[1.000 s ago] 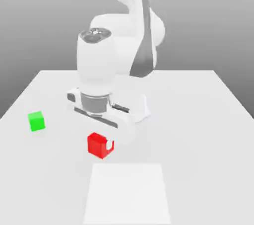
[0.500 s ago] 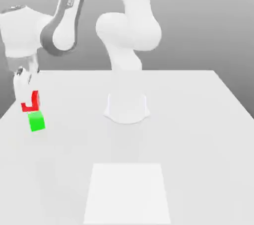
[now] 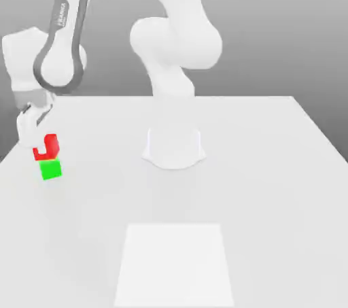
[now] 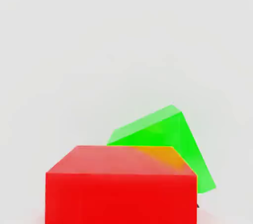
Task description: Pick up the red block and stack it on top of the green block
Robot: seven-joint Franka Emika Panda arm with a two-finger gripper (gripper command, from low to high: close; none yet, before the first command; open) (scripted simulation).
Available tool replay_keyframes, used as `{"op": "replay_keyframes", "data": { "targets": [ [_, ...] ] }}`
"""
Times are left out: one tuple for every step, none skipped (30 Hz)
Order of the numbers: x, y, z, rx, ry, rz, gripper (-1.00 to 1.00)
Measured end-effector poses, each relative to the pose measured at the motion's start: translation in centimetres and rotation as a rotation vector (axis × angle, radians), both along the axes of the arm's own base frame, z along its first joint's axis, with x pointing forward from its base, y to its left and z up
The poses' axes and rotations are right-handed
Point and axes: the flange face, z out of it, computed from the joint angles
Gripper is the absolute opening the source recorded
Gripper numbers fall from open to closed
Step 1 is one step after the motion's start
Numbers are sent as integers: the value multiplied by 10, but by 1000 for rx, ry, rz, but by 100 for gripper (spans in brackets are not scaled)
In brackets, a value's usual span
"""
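At the exterior view's left, my gripper (image 3: 39,142) is shut on the red block (image 3: 49,146), a small bright red cube partly covered by a white finger. The green block (image 3: 51,169), a bright green cube, sits on the white table directly beneath it, and the red cube's underside appears to meet its top. In the hand view the red block (image 4: 121,186) is close up, with the green block (image 4: 173,139) showing behind it, turned at an angle to it.
The arm's white base (image 3: 174,147) stands mid-table. A paler square patch (image 3: 175,264) lies on the table (image 3: 272,184) near the front edge. The table's left edge runs close to the two blocks.
My gripper carried the red block from the table's front middle up and over to the left. Over the last half second it lowered it onto the green block's top.
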Motion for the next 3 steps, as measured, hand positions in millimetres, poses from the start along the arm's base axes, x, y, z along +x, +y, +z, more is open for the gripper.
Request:
{"op": "replay_keyframes", "data": {
  "targets": [
    [-2,0,-3,-7,6,-3,-100],
    [-4,-1,-5,-15,13,-7,-100],
    [-6,-1,-7,-24,21,-9,-100]
  ]
}}
